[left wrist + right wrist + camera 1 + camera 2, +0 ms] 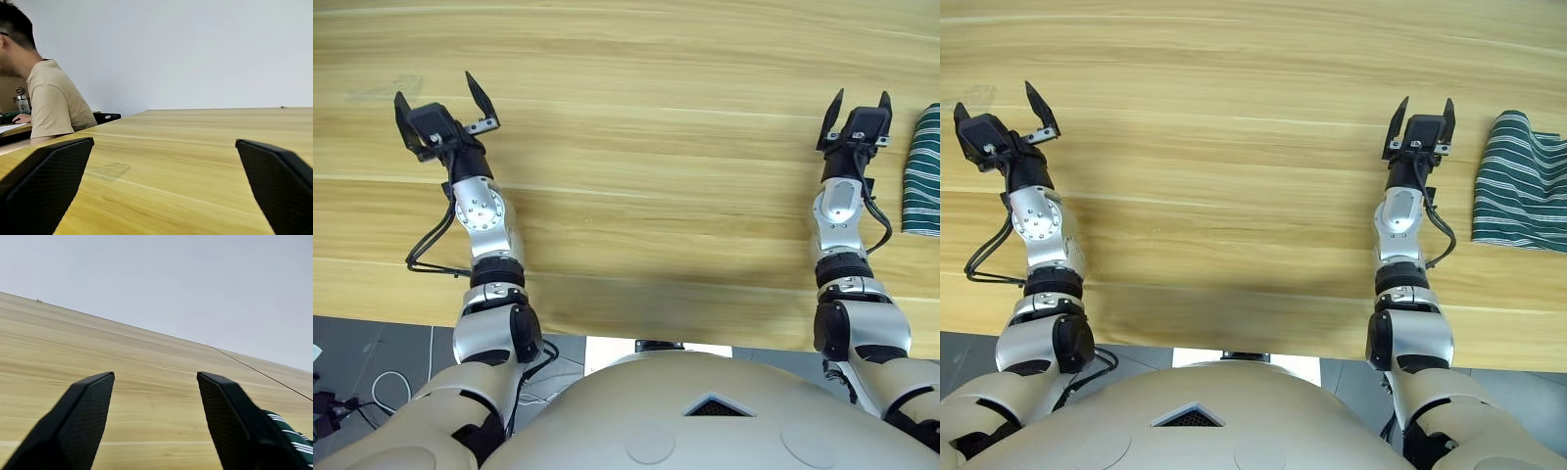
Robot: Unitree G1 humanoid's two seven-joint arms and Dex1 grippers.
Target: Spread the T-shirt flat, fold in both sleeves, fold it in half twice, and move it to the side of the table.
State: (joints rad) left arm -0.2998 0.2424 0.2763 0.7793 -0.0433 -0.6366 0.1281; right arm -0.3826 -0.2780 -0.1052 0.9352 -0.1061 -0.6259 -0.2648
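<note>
The T-shirt [1523, 186], dark green with thin white stripes, lies folded into a compact pile at the right side of the wooden table [1234, 147]. A corner of the T-shirt [293, 438] peeks past one finger in the right wrist view. My right gripper [1422, 110] hovers open over bare wood just left of the pile, holding nothing. My left gripper [438, 98] is open too, far off at the table's left side, with nothing between its fingers [46, 181].
The light wooden table [636, 117] stretches wide between the two arms. Its near edge [705, 338] runs just in front of my body. A faint square mark [110, 170] shows on the wood ahead of the left gripper.
</note>
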